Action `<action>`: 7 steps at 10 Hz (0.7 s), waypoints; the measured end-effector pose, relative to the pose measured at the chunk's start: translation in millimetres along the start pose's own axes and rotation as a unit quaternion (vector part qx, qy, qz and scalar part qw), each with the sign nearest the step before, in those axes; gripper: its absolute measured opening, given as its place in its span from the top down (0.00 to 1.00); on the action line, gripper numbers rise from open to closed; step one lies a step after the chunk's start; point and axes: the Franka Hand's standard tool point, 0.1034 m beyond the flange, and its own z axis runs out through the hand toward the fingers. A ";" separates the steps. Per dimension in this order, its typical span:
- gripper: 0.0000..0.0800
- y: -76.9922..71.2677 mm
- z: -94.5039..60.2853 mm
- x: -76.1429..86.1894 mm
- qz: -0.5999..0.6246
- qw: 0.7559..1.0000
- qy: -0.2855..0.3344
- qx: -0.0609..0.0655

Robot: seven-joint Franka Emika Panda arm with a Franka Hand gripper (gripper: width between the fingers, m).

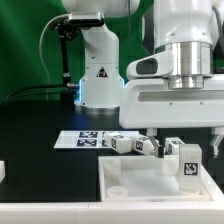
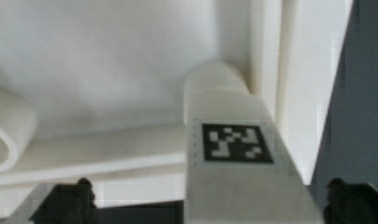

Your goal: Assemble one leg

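Inspection of the exterior view finds the arm low at the right of the frame, its tool [image 1: 183, 148] descended among a row of tagged white pieces on the black table [image 1: 30, 120]. The leg [image 1: 187, 165] in question stands at the lower right of the frame, tag facing the camera, directly beneath the wrist and at the right edge of the large white panel [image 1: 130, 185], whose round socket [image 1: 117, 187] shows near its lower-left corner. Three further legs [image 1: 128, 144] lie to its left, two of them next to the marker board [image 1: 85, 138]. In the wrist view the leg [image 2: 230, 150] fills the centre of the frame, tag upward, and the two dark fingertips [image 2: 70, 200] appear at the lower corners on either side of it. The jaws stand spread about the leg; whether either pad is touching it cannot be determined, so no firm grip is recorded. Recommendation, as a judgement: centre the leg evenly between the pads before closing, close squarely on its flat sides, lift it clear of the neighbouring legs, and keep it upright so the peg can meet the socket without jamming.
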 end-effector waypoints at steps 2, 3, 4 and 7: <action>0.19 -2.2 2.7 -3.8 0.017 0.998 -0.063 0.001; 0.19 -5.0 3.5 1.4 0.028 0.998 -0.062 0.002; 0.19 -9.4 5.6 4.6 0.026 0.999 -0.038 0.005; 0.31 -7.2 8.8 2.3 0.040 0.999 -0.030 0.003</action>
